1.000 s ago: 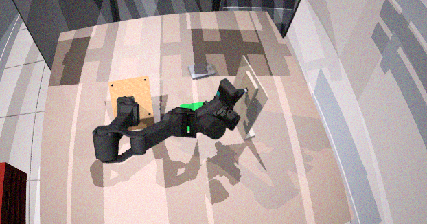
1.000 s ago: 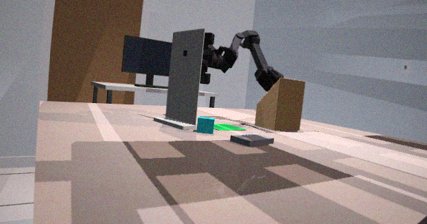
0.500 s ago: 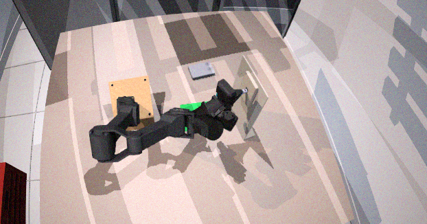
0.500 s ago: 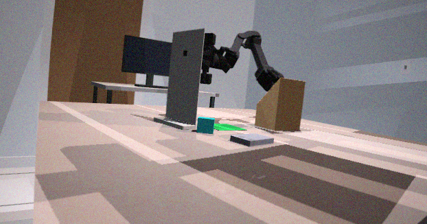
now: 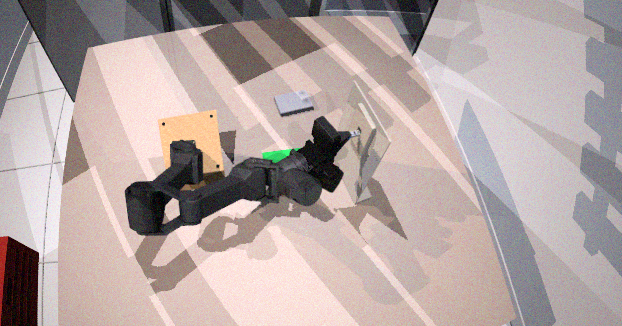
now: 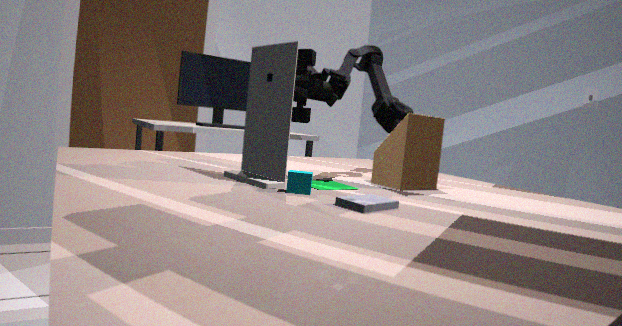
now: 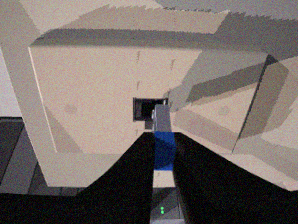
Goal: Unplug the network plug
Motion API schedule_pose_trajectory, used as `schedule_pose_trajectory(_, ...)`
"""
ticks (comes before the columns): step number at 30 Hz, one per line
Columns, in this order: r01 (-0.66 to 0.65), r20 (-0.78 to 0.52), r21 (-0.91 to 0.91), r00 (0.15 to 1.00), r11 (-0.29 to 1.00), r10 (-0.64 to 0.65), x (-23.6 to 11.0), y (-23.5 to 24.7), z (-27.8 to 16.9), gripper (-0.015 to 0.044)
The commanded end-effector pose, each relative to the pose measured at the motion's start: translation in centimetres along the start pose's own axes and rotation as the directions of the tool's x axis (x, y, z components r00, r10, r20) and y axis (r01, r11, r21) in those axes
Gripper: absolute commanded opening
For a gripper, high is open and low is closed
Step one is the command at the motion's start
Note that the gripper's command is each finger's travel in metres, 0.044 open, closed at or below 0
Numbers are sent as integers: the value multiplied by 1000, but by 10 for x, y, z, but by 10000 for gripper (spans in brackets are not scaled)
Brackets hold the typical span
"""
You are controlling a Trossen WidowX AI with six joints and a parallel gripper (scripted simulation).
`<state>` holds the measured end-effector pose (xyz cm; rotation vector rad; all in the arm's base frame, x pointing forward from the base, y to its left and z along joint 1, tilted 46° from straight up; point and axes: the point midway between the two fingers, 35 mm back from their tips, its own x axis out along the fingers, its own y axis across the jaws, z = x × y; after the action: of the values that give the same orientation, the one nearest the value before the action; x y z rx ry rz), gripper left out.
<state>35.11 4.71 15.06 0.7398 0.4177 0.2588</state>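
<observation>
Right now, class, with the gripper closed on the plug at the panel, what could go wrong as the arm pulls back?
1. The gripper pinches the blue plug near its rear; if the tab isn't fully pressed, it may slip off.
2. The plug tip sits at the socket; an angled pull could jam it or tip the upright panel.
3. The green square lies beside a teal block, so placing could bump it.
</observation>
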Motion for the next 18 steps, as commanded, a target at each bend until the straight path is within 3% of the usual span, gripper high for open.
schedule_pose_trajectory(1,-3,-2,-2,1000,1000,3,-2,1,-1,0)
schedule_pose_trajectory(18,-3,-3,-2,1000,1000,3,-10,0,-2,0)
